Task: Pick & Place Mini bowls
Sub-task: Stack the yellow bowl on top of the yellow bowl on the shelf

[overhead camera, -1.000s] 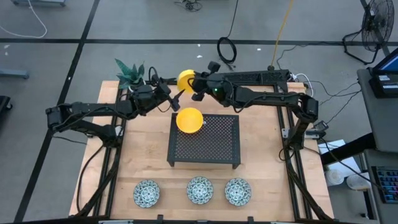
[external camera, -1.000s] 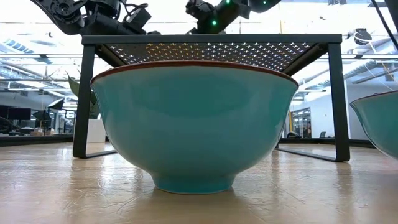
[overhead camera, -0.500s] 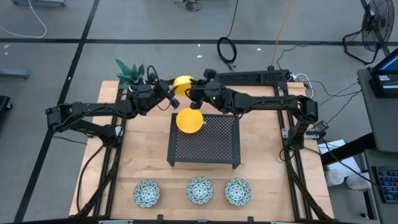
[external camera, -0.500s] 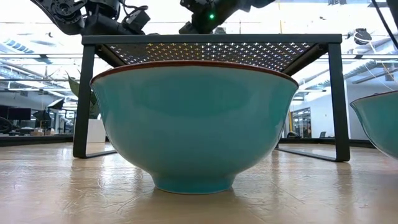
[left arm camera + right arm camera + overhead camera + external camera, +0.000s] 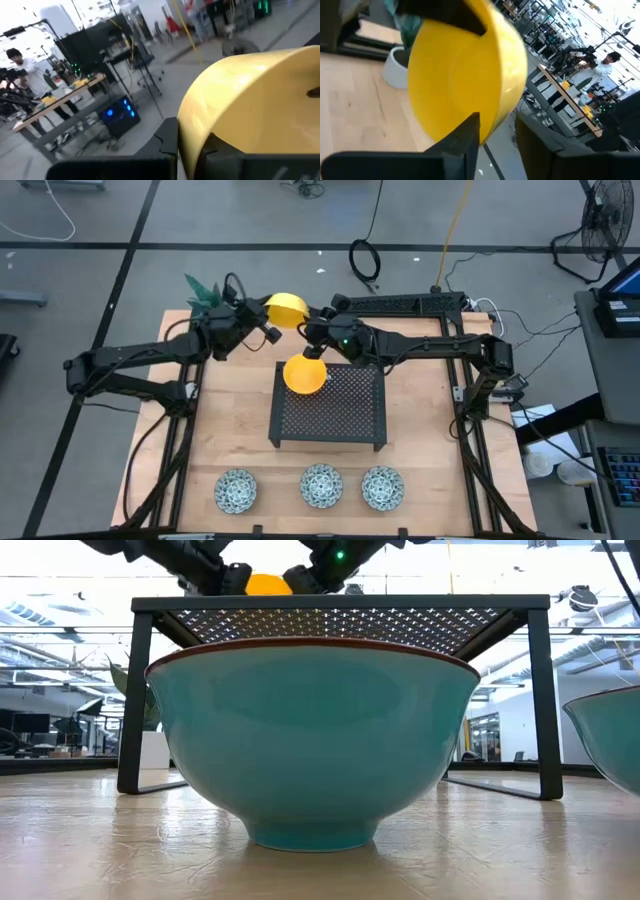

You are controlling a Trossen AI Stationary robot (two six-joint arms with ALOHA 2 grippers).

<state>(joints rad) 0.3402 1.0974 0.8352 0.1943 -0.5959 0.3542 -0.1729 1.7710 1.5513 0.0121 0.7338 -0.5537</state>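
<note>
**Operator:** Report what has just changed.

**Robot:** A handover. A second ago my right end effector (image 5: 318, 332) carried the yellow bowl (image 5: 286, 308) behind the black mesh rack (image 5: 330, 405). Now my left end effector (image 5: 262, 323) is clenched on its rim, and the bowl has shifted toward the plant (image 5: 205, 292). My right fingers (image 5: 470, 131) straddle the rim with a gap showing, releasing. My judgement: the left arm now does the placing.

**Operator:** Describe the bowls.

**Robot:** The held one is plain glossy yellow, tipped on edge, in the air. A second yellow bowl (image 5: 305, 373) sits on the rack's corner. Three patterned bowls (image 5: 321, 485) line the counter's (image 5: 230, 430) near edge.
</note>
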